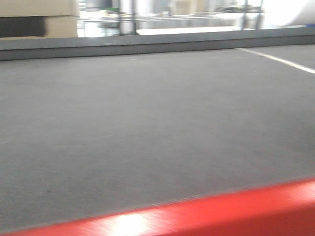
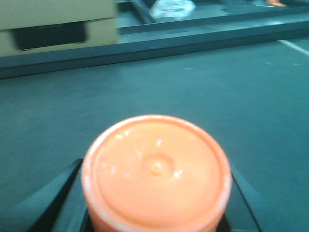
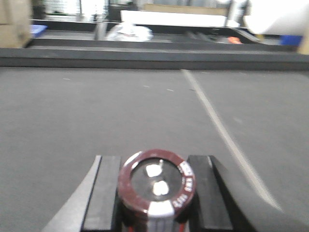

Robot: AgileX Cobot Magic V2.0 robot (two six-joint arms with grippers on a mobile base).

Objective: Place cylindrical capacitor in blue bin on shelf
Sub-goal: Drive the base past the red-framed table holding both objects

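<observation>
My right claw (image 3: 154,195) grips the capacitor (image 3: 157,180). My left claw (image 2: 155,203) grips an orange round thing (image 2: 155,166). Flat grey surface (image 1: 147,137) spreads everywhere, a white line (image 1: 280,60) at two o'clock, a brown box (image 1: 39,18) at ten o'clock.

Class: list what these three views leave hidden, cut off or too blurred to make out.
1. Right wrist view: capacitor, body cut off by bottom edge, rim print blurred.
2. Left wrist view: orange cylinder, sides cut off by bottom edge.
3. Front view: far racking, blurred and washed out by glare.
4. Right wrist view: far blue shapes, too small and blurred to identify.
</observation>
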